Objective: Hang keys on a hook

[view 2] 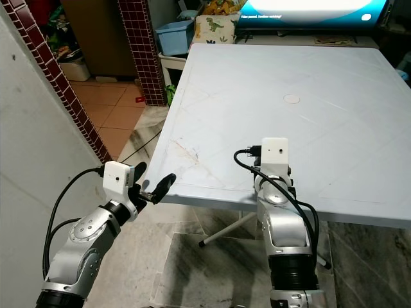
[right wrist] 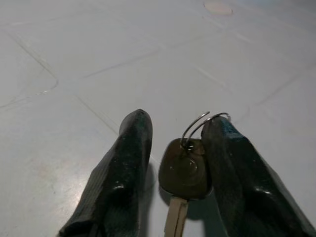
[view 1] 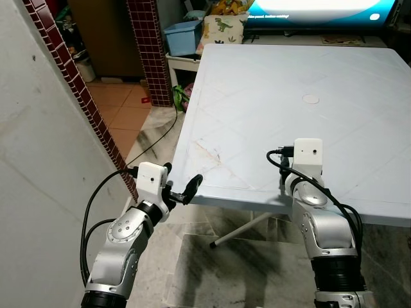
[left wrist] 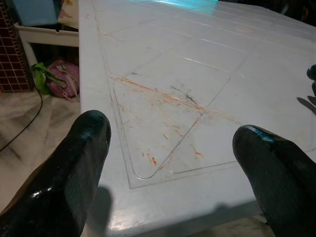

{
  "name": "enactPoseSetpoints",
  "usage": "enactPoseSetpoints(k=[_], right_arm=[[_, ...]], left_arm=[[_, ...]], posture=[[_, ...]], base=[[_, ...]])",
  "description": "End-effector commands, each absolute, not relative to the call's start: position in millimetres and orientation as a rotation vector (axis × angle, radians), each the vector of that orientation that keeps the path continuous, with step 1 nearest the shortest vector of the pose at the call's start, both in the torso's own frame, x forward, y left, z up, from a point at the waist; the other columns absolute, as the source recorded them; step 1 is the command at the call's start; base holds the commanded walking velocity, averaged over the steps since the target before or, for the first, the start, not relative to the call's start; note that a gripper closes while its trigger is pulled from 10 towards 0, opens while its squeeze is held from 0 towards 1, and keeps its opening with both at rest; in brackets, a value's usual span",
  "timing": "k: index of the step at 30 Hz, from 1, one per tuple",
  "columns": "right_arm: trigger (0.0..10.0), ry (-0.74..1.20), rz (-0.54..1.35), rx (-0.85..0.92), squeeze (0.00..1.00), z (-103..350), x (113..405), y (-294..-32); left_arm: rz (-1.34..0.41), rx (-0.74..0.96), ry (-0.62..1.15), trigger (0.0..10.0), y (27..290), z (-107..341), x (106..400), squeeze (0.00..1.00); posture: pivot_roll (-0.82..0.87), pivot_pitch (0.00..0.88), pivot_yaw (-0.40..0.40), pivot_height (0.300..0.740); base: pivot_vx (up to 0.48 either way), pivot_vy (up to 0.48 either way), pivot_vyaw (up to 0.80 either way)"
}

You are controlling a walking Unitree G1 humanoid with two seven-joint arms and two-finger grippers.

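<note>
My right gripper (right wrist: 175,148) rests low over the white table (view 1: 270,96), a little in from its near edge, and my two black fingers (right wrist: 118,182) stand narrowly apart with the key (right wrist: 183,173) between them. The key's dark head leans against one finger, its wire ring (right wrist: 200,126) poking up beside the fingertip (whether the other finger touches it I cannot tell). Ahead of that gripper the tabletop runs bare and wide, save for a small round cap (view 1: 311,99) well off.

My left gripper (view 1: 183,191) hangs just off the table's near left corner, fingers spread wide and holding nothing. Left of it rises a pale wall (view 1: 38,167) edged with dark red tiles (view 1: 90,109), with marbled floor (view 1: 154,135) between.
</note>
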State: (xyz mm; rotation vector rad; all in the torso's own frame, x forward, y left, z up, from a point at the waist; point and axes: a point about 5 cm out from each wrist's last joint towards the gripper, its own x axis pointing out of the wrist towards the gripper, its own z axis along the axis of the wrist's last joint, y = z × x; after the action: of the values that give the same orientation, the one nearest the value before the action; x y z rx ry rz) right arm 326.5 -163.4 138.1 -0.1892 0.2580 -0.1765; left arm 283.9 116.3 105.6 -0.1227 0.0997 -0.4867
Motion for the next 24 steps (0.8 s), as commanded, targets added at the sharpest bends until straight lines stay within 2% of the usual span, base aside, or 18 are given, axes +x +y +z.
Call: enactPoseSetpoints(k=[1,2,3,4,7,8,11,12,13,20,24], right_arm=[[0.5,0.234,-0.127,-0.217,0.00,144,330,-156],[1.6,0.243,-0.053,-0.260,0.00,141,331,-150],[1.6,0.247,-0.026,-0.276,0.00,140,331,-148],[3.8,0.248,-0.018,-0.298,0.00,140,331,-148],[4.4,0.255,-0.021,-0.318,0.00,138,331,-151],[9.7,0.294,-0.031,-0.305,0.00,133,330,-155],[10.0,0.342,-0.029,-0.270,0.00,126,328,-157],[10.0,0.350,-0.026,-0.265,0.54,124,327,-156],[10.0,0.353,-0.020,-0.263,1.00,123,327,-156],[10.0,0.383,0.030,-0.268,1.00,117,323,-152],[10.0,0.349,0.045,-0.338,1.00,120,324,-150]], left_arm=[[-0.491,-0.111,0.084,10.0,116,110,284,0.00],[-0.492,-0.110,0.085,10.0,115,110,284,0.00],[-0.493,-0.110,0.085,10.0,115,110,284,0.00],[-0.493,-0.110,0.085,10.0,115,110,284,0.00],[-0.494,-0.110,0.086,10.0,115,110,284,0.00],[-0.494,-0.109,0.086,10.0,115,110,285,0.00],[-0.494,-0.109,0.086,10.0,115,110,285,0.00],[-0.494,-0.109,0.087,10.0,115,110,285,0.00],[-0.493,-0.109,0.087,10.0,115,110,285,0.00],[-0.495,-0.107,0.088,10.0,115,110,285,0.00],[-0.497,-0.106,0.086,10.0,115,110,285,0.00]], posture=[[-0.05,0.086,0.059,0.740],[-0.05,0.086,0.059,0.740],[-0.05,0.086,0.059,0.740],[-0.05,0.086,0.059,0.740],[-0.05,0.085,0.058,0.740],[-0.05,0.085,0.058,0.740],[-0.05,0.085,0.058,0.740],[-0.05,0.085,0.058,0.740],[-0.05,0.085,0.058,0.740],[-0.05,0.082,0.058,0.740],[-0.05,0.082,0.058,0.740]], base=[[0.000,0.000,0.00],[0.000,0.000,0.00],[0.000,0.000,0.00],[0.000,0.000,0.00],[0.000,0.000,0.00],[0.000,0.000,0.00],[0.000,0.000,0.00],[0.000,0.000,0.00],[0.000,0.000,0.00],[0.000,0.000,0.00],[0.000,0.000,0.00]])
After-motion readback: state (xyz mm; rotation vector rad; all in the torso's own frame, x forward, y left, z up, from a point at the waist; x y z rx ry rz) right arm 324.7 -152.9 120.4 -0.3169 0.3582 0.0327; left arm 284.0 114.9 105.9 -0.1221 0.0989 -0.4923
